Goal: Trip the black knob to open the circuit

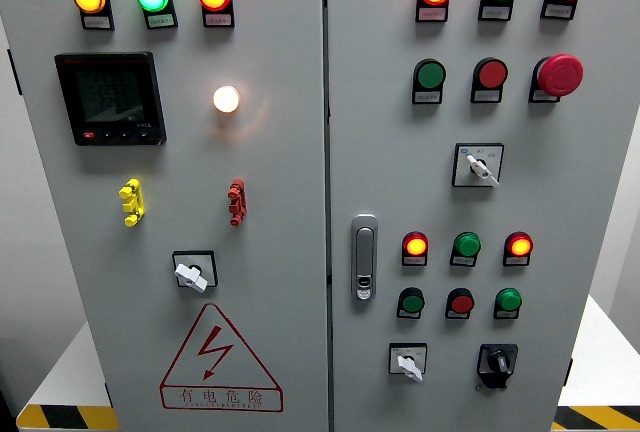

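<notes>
Low on the right door sits the black knob (pixel 497 363), near the bottom right corner. Just left of it is a white switch (pixel 408 362), and above are small red and green buttons (pixel 460 302). No robot hand shows, so I cannot tell what the fingers are doing. To do this well, a hand should grab only the black knob and turn it, not bump the buttons.

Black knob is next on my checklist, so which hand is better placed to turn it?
Probably the right. The black knob sits low on the right-hand door, the side the right arm comes in from. Neither hand is in view, so this rests on position alone.
</notes>
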Controlling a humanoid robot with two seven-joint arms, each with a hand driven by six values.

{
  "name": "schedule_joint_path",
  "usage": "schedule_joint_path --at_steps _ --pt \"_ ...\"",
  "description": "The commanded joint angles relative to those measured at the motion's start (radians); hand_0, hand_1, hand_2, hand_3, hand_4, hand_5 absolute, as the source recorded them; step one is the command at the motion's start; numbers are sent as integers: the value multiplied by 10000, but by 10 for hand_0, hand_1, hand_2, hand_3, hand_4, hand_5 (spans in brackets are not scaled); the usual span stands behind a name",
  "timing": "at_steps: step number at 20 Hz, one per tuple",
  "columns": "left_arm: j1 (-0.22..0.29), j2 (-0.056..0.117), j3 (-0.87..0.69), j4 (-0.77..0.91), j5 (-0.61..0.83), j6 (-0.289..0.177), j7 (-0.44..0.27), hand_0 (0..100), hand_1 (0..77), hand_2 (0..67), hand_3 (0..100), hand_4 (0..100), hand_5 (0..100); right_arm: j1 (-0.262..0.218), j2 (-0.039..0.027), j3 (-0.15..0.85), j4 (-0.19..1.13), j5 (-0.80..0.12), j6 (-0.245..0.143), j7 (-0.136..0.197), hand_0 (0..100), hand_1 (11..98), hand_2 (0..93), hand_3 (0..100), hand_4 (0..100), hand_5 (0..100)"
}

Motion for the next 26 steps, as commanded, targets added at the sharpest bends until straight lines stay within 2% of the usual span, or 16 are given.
schedule_joint_path --at_steps 1,3,5,6,7,8,10,11,13,15,17,18,21,23,25,26 --pt "0 0 0 0 0 0 -2 0 32 129 214 67 16 10 8 613 579 -1325 -50 153 743 321 69 117 87 172" --pt "0 0 0 0 0 0 -2 0 33 129 214 67 16 10 8 906 1392 -1467 -188 154 742 322 68 118 85 171" --pt "0 0 0 0 0 0 -2 0 33 129 214 67 16 25 23 1029 2037 -1498 -494 154 742 322 67 125 86 170" --pt "0 -16 0 0 0 0 -2 0 33 129 214 67 16 41 23 1470 2450 -1604 -526 139 742 322 67 130 89 172" --pt "0 -1 0 0 0 0 -2 0 32 129 214 67 16 41 23 2203 2803 -1939 -526 123 738 327 67 138 93 175" --pt "0 -16 0 0 0 0 -2 0 32 129 214 67 16 41 23 2894 3156 -2732 -496 108 735 331 68 143 96 179" --pt "0 0 0 0 0 0 13 0 32 129 214 67 16 56 23 3359 3693 -3794 -419 123 726 342 69 161 107 190" --pt "0 0 0 0 0 0 -2 0 32 129 214 67 16 56 23 3650 4015 -3844 -434 123 726 342 69 162 107 192" --pt "0 -1 0 0 0 0 -2 0 32 129 214 67 16 41 23 4432 4980 -4135 -236 108 720 351 68 173 121 211" --pt "0 -16 0 0 0 0 -2 0 31 129 214 67 16 26 38 5106 6129 -4518 406 32 708 370 68 184 133 234" --pt "0 0 0 0 0 0 -2 0 31 129 214 67 16 -51 38 5431 7600 -4734 715 -365 699 386 69 191 143 251" --pt "0 0 0 0 0 0 -2 0 31 129 214 67 16 -127 38 5417 8322 -4735 731 -504 697 393 69 196 146 259" --pt "0 -16 0 0 0 0 -2 0 31 129 214 67 16 -311 38 5341 10561 -4643 1221 -812 700 410 70 216 166 293" --pt "0 0 0 0 0 0 -2 0 31 129 214 67 16 -388 38 5035 11851 -4612 1223 -873 714 409 68 240 188 330" --pt "0 0 0 0 0 0 -2 0 32 129 214 67 16 -450 38 4758 13262 -4276 1177 -1209 726 412 64 264 215 380" --pt "0 -16 0 0 0 0 -2 0 32 129 214 67 16 -450 38 4575 13982 -3940 1146 -1485 732 414 61 274 227 404"
